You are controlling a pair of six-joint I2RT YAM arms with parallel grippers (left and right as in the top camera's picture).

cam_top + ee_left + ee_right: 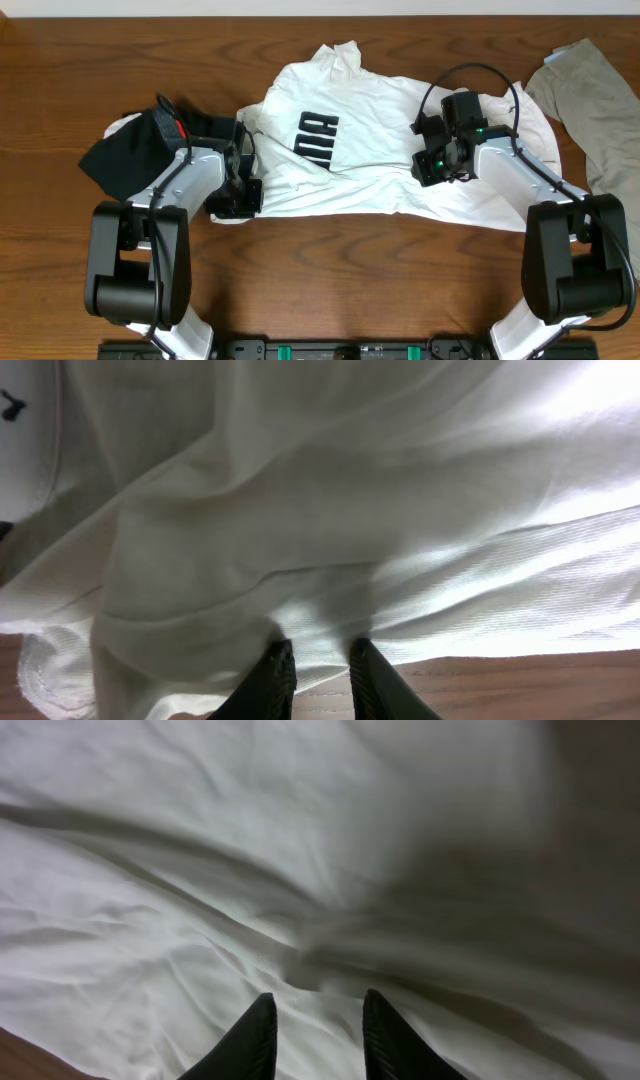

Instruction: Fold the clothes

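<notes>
shirt laid out, left slightly open over an edge, right open above it

we find the shirt [370, 110] lying across the middle of the table [330, 290], with its lettering [316, 138] facing up left of centre. it is creased and lopsided. we judge the fold to be at its start, since the cloth is spread out and not yet doubled over.

the left gripper [243, 195] sits at the shirt's near left corner. in its wrist view the fingers [275, 682] stand close together, and their tips show plainly over the cloth, with creases running out from that spot. we read that as no pinch on the shirt's edge. a grip there would make sense, as it would either anchor that side or ready it to be carried across.

the right gripper [432, 165] is over the shirt's right half. its fingers [255, 1040] are parted by a moderate gap, and only loose cloth shows between them. it has hold of nothing. we cannot tell whether the tips touch the fabric.

the black garment [125, 155] lies bunched at the left, right beside the shirt. the khaki garment [595, 95] lies at the far right, near the shirt's other side. we think both are set aside to wait their turn. the next move probably calls for the right gripper to find an edge that matches the left's.
</notes>
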